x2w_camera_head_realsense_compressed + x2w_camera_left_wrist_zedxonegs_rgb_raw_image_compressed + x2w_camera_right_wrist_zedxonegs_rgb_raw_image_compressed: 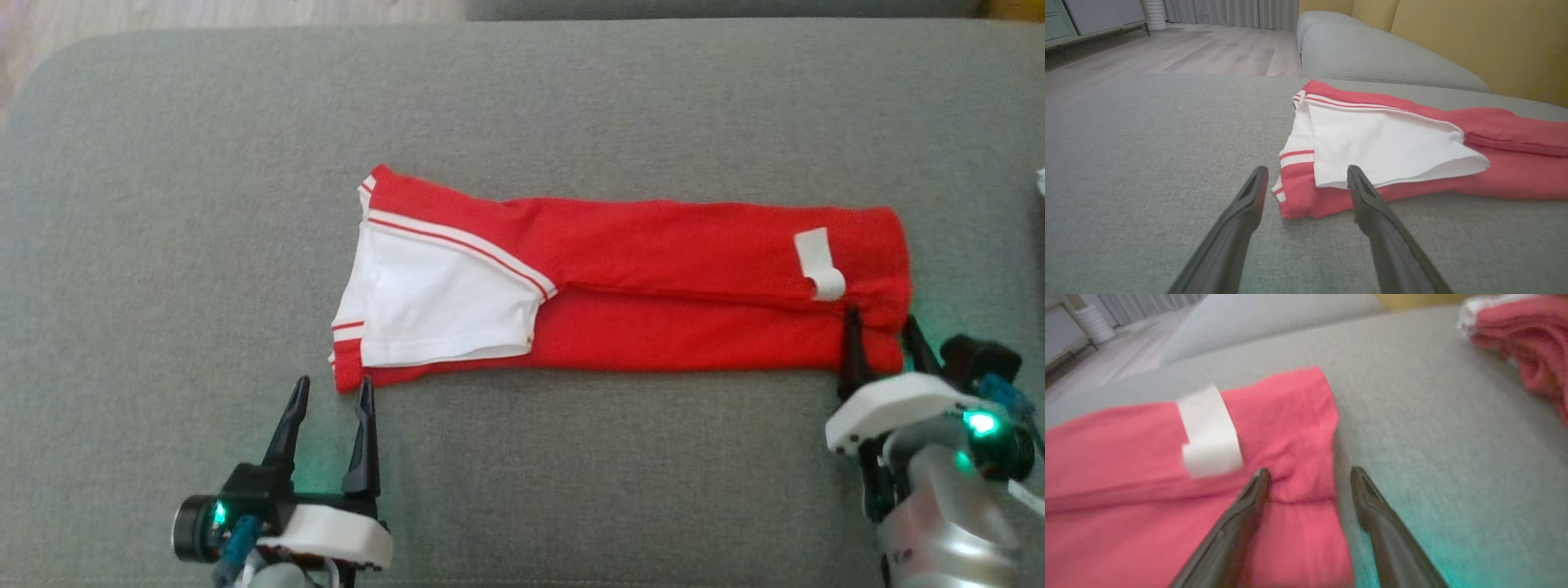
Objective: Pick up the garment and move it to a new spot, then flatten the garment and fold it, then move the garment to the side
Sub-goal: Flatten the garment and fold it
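Red folded garment (637, 286) lies on the grey cushion (571, 122), its near corner just ahead of the left pincer (335, 382), its right end straddled by the right pincer (881, 318), both spread empty; a shallow pinch could catch one layer and spill the fold.

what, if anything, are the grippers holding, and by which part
Nothing is held. The left gripper and right gripper both stand open at the near corners of the red garment.

Blurry garment (1106, 449), cropped at left edge
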